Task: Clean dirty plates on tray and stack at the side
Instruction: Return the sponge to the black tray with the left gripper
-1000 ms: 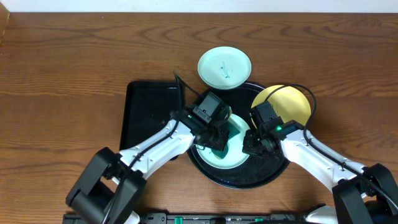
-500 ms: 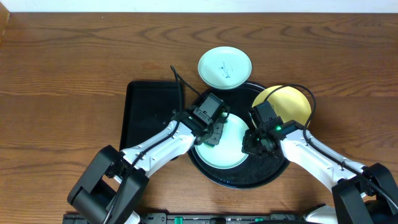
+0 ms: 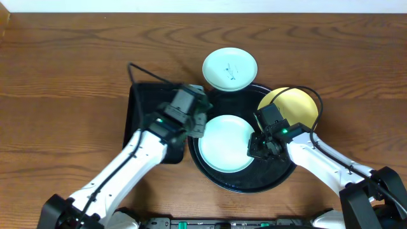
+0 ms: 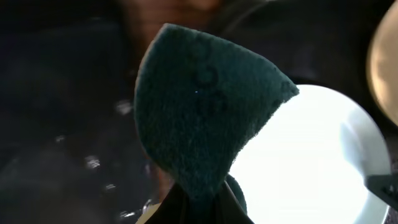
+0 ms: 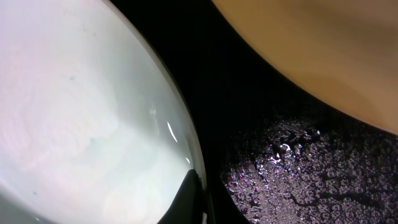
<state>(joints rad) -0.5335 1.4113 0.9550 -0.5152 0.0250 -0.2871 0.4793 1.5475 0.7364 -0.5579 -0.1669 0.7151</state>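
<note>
Roughly midway | left pincer (image 3: pixel 198 124) clamps scouring pad (image 4: pixel 205 112) beside tray (image 3: pixel 254 183); right pincer (image 3: pixel 257 148) pinches clean-looking mint plate (image 3: pixel 222 151) in tray; yellow plate (image 3: pixel 296 105) beside it; second mint plate (image 3: pixel 229 69) on surface (image 3: pixel 76 63); nothing stacked

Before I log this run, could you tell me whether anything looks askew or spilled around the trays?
The yellow plate straddles the round black tray's rim, partly overhanging it rather than lying flat inside. Also, droplets wet the tray floor beside it.
</note>
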